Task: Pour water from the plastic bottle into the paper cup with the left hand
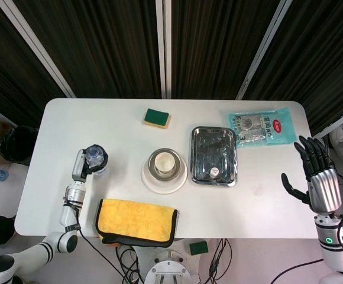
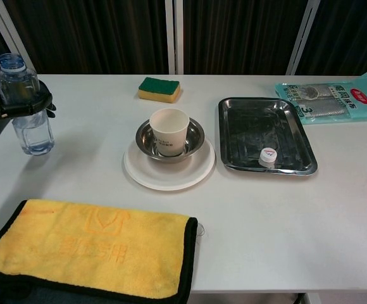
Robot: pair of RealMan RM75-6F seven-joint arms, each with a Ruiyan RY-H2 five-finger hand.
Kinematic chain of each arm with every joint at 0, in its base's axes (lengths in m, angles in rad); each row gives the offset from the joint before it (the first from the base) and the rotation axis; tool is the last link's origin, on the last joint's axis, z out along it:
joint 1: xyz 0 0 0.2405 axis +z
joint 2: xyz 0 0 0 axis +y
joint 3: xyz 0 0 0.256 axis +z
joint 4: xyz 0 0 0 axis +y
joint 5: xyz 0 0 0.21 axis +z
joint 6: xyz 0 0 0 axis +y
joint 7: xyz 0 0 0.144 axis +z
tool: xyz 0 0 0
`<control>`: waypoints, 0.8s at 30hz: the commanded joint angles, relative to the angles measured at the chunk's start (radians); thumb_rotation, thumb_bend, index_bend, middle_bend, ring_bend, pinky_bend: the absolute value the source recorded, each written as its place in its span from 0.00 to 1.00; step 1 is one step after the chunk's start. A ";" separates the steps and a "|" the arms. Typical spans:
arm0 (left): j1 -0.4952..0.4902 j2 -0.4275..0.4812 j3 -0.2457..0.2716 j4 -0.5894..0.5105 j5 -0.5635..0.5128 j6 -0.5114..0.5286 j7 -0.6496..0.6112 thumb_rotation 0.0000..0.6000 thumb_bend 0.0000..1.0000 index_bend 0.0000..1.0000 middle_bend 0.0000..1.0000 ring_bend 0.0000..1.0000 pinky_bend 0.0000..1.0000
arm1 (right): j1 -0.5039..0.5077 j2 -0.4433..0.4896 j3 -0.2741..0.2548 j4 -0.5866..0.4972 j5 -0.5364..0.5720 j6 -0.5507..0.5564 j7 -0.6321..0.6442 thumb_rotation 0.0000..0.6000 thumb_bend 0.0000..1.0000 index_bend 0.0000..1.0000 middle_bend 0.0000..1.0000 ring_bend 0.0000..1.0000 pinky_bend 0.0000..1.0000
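Note:
The clear plastic bottle [image 2: 26, 111] is held upright above the table at the left, uncapped, with a little water in its base. My left hand [image 2: 0, 114] grips it around the middle; from above the bottle [image 1: 94, 157] shows beside the left hand [image 1: 80, 165]. The white paper cup [image 2: 169, 131] sits inside a steel bowl [image 2: 193, 136] on a white plate [image 2: 171, 174] at the table's centre, also seen as the paper cup [image 1: 164, 163]. My right hand [image 1: 314, 177] hovers open off the table's right edge, far from everything.
A steel tray [image 2: 266, 136] holding the bottle cap [image 2: 268, 155] lies right of the plate. A green-yellow sponge [image 2: 159, 89] sits at the back, a teal packet [image 2: 335, 96] at back right, and a folded yellow towel [image 2: 92, 247] at the front left edge.

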 commanded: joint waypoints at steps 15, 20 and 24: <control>0.028 -0.091 0.046 0.161 0.050 0.033 -0.092 1.00 0.52 0.61 0.69 0.42 0.42 | -0.001 0.002 -0.006 -0.009 -0.005 -0.002 -0.014 1.00 0.39 0.00 0.00 0.00 0.00; 0.028 -0.098 0.049 0.177 0.056 0.034 -0.109 1.00 0.51 0.53 0.63 0.42 0.42 | -0.001 0.001 -0.005 -0.008 0.000 -0.006 -0.016 1.00 0.39 0.00 0.00 0.00 0.00; 0.027 -0.106 0.050 0.192 0.058 0.033 -0.121 1.00 0.50 0.50 0.61 0.42 0.42 | 0.000 0.002 -0.004 -0.009 0.002 -0.009 -0.019 1.00 0.39 0.00 0.00 0.00 0.00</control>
